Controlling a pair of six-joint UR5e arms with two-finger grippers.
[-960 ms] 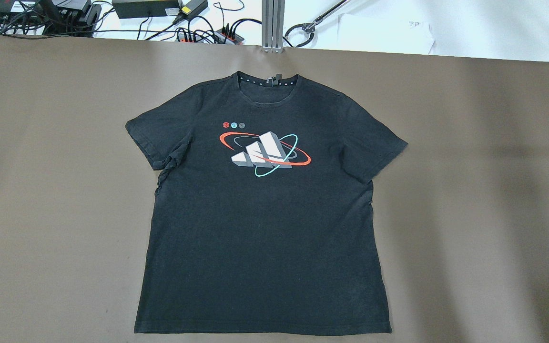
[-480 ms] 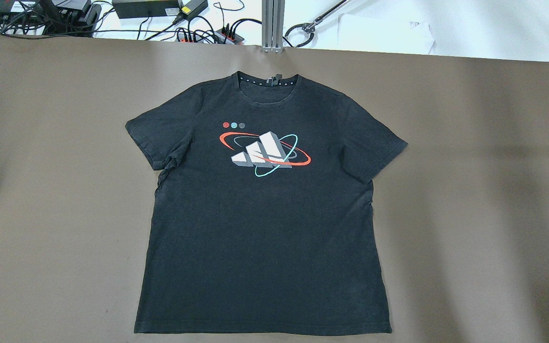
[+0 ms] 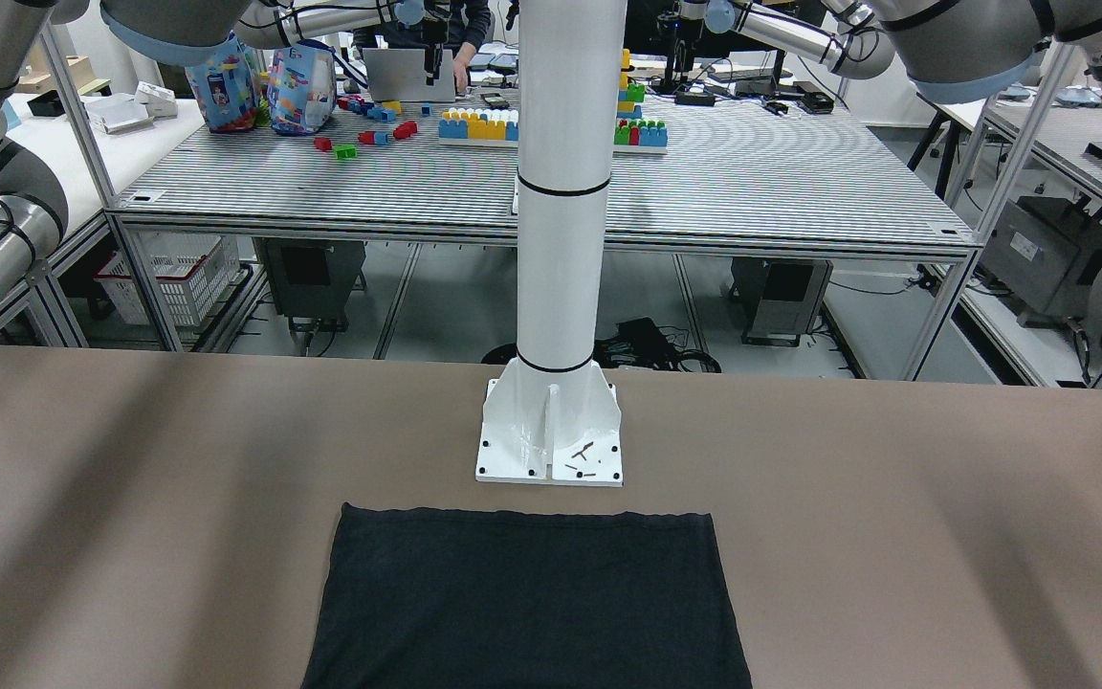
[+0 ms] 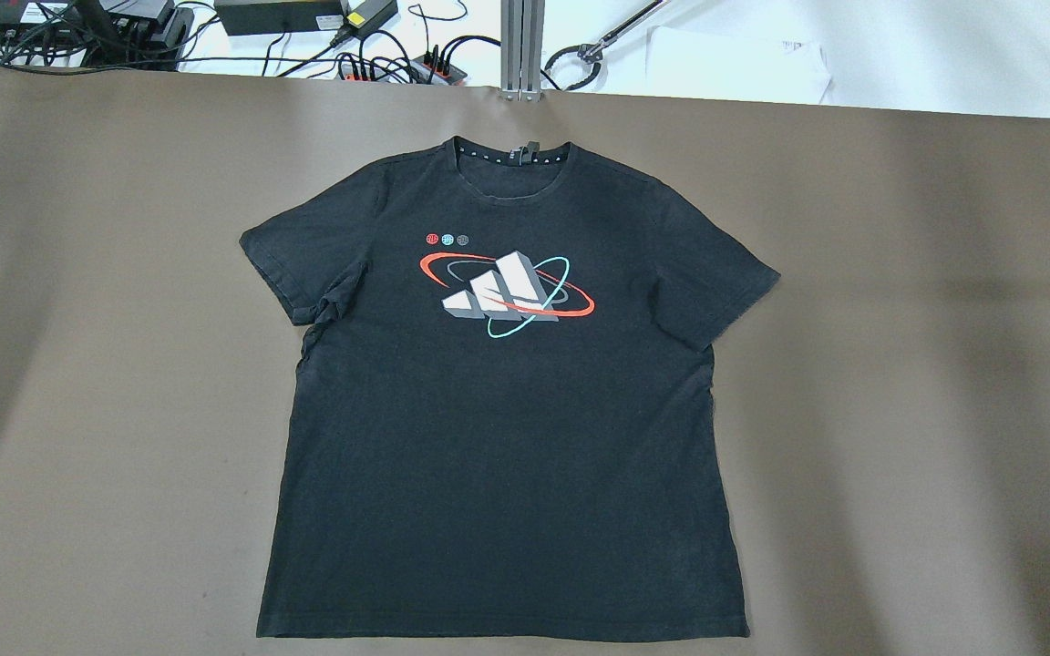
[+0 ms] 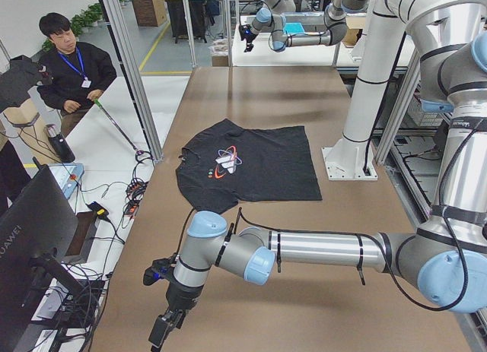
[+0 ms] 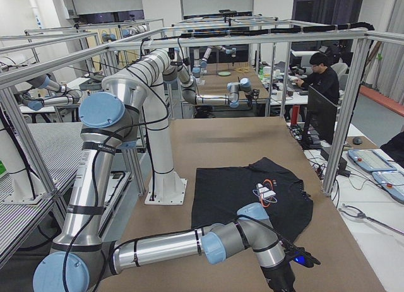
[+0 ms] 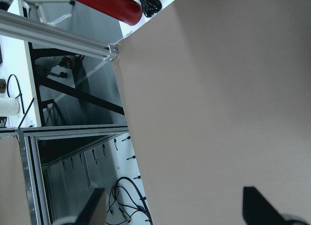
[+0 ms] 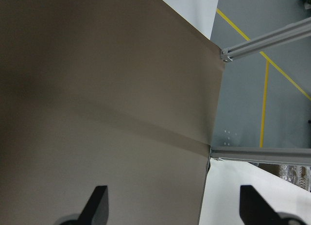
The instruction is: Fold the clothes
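The black T-shirt (image 4: 502, 437) is lying flat and print-up in the middle of the brown table (image 4: 899, 364), collar at the far side, hem by the white pillar (image 3: 549, 431), exactly as a second ago. Only faint shadows are shifting, probably from the arms. The left pincer (image 7: 175, 213) and right pincer (image 8: 170, 208) are hovering wide open over bare table, so folding is not yet starting.

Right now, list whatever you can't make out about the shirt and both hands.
- Shirt: front view's bottom edge cuts off collar and sleeves.
- Collar label: overhead, too small to read.
- Left hand: wrist view shows only fingertips; absent overhead.
- Right hand: same; right side view's bottom edge cuts it off.
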